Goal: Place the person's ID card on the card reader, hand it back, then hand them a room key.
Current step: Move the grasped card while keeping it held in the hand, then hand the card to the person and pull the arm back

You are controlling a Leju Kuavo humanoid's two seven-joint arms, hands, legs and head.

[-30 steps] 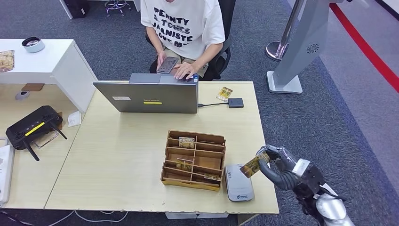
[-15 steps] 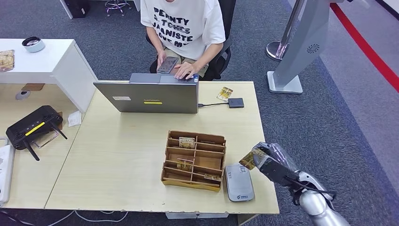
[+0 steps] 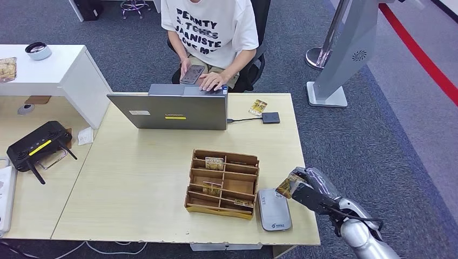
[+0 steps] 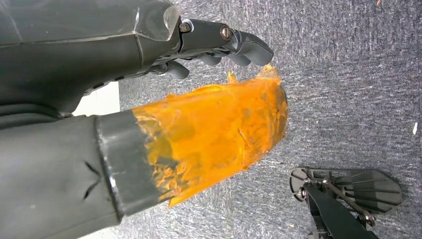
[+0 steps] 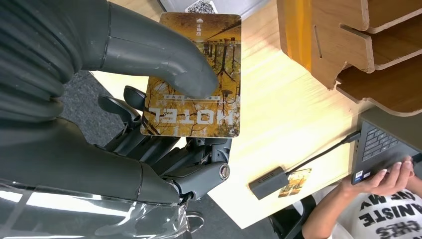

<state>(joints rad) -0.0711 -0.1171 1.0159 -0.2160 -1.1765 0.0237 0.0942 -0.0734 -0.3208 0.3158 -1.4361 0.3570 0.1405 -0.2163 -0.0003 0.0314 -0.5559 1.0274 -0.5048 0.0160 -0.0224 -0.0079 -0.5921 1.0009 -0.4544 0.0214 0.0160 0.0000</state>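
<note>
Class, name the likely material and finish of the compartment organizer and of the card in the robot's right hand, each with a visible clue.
Compartment organizer: probably thin plywood or fibreboard, matt brown, with slotted interlocking panels. Card held in right hand: likely glossy printed plastic, thin and flat with rounded corners, marked HOTEL.

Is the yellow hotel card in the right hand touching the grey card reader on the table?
Cannot tell. In the head view the yellow hotel card in the right hand sits at the grey card reader's edge; no gap or contact shows plainly.

Table: light wood.
Card reader: lies just beside the right hand.
Wooden organizer: beyond the reader from the hand.
Laptop, small dark box, loose card: far edge, well apart from the hand.
</note>
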